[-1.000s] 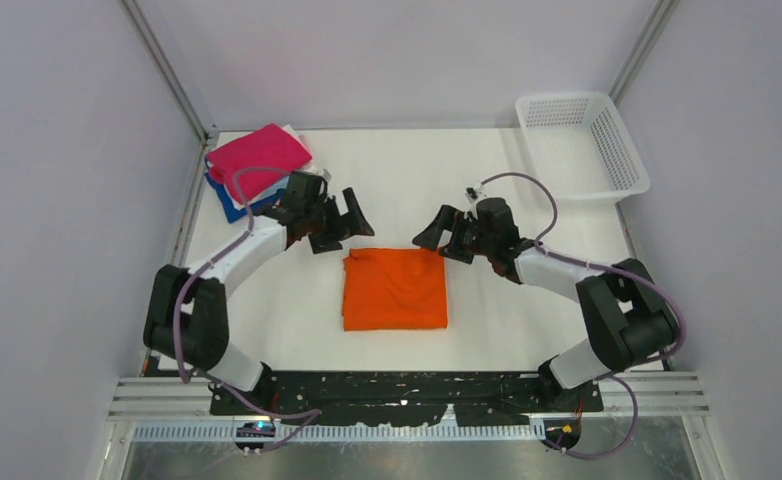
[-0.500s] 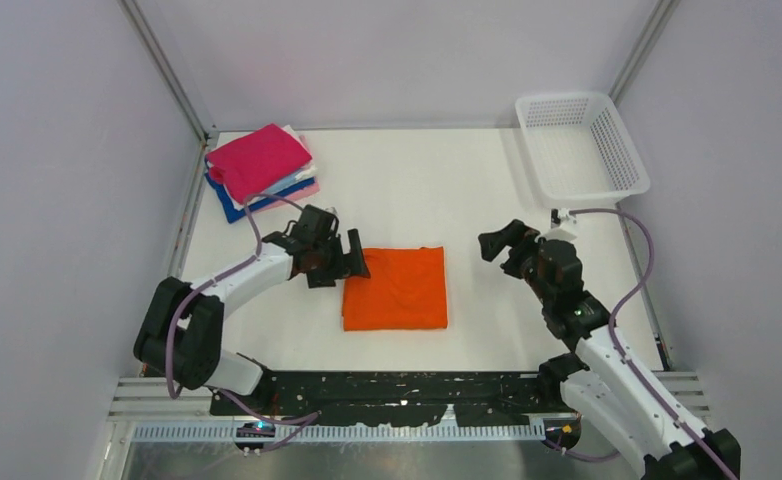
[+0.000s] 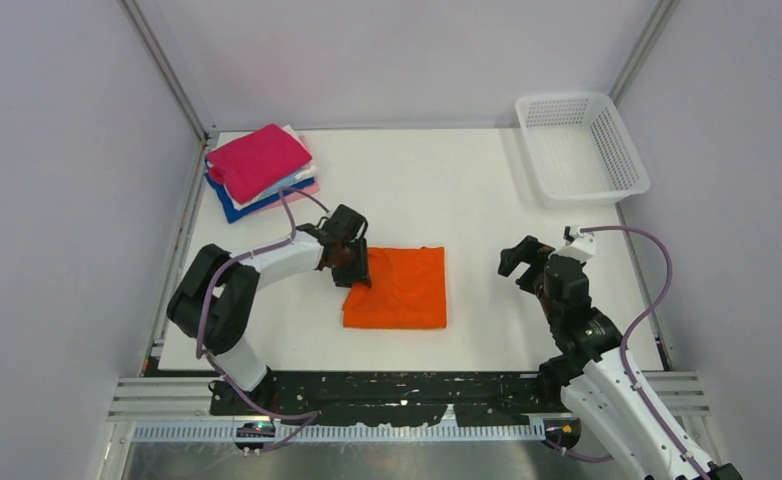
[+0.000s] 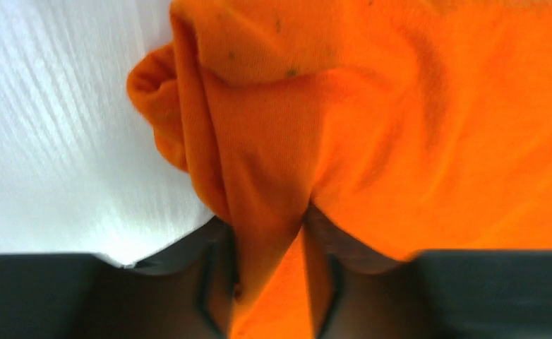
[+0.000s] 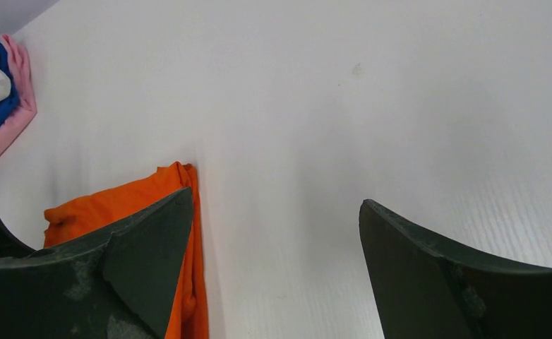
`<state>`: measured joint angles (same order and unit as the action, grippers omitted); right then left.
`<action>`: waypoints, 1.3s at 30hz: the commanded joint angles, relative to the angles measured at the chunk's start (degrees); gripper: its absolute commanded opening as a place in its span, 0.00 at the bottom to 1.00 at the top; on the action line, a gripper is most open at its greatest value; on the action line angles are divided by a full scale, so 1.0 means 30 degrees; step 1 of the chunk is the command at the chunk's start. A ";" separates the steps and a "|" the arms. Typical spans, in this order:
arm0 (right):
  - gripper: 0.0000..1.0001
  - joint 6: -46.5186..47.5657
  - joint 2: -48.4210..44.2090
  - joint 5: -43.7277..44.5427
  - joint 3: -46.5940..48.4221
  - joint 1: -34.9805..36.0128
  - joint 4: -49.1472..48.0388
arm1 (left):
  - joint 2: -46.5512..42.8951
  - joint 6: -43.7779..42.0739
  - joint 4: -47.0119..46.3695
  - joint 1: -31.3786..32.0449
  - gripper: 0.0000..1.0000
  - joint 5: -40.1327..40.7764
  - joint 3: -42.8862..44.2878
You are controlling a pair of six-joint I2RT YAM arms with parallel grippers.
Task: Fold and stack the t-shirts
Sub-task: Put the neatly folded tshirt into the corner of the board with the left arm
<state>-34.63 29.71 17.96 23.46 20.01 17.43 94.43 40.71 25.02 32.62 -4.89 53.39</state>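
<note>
A folded orange t-shirt [image 3: 397, 288] lies flat in the middle of the table. My left gripper [image 3: 355, 275] sits at its left edge, shut on a pinched ridge of the orange cloth [image 4: 270, 212]. A stack of folded t-shirts [image 3: 260, 168], magenta on top with white, light blue, pink and dark blue under it, rests at the back left. My right gripper [image 3: 523, 262] hovers open to the right of the orange t-shirt [image 5: 118, 201], nothing between its fingers [image 5: 146, 240].
A white mesh basket [image 3: 580, 146] stands at the back right corner. Grey walls and metal frame posts close in the table on three sides. The stack's edge [image 5: 1, 99] shows at the far left of the right wrist view.
My left gripper has moved down onto the orange t-shirt's left edge and closed on it. My right arm has pulled back to the right, away from the shirt, still open.
</note>
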 commanded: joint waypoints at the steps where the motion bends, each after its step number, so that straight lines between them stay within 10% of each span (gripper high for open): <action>1: 0.95 0.0594 0.0305 0.1107 0.0556 -0.0147 0.0162 | 0.1721 0.0252 0.1963 0.0786 0.16 0.3365 0.1522; 3: 0.95 0.0712 0.0336 0.1354 0.0579 -0.0138 0.0173 | 0.2430 0.0411 0.3810 0.0978 0.00 0.5342 0.2837; 21: 0.95 0.1302 0.0565 0.2868 0.0136 -0.0167 -0.0732 | 0.7003 -0.3312 0.9835 0.0745 0.00 1.6353 1.6021; 39: 0.95 0.1896 0.2216 0.4236 0.0043 -0.0167 -0.1354 | 1.0255 -0.9130 0.8872 -0.3721 0.00 1.5493 2.7192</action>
<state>-29.87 35.24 27.66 23.16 19.75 16.21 126.06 18.13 54.92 23.70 40.64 131.20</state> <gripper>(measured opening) 0.952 0.076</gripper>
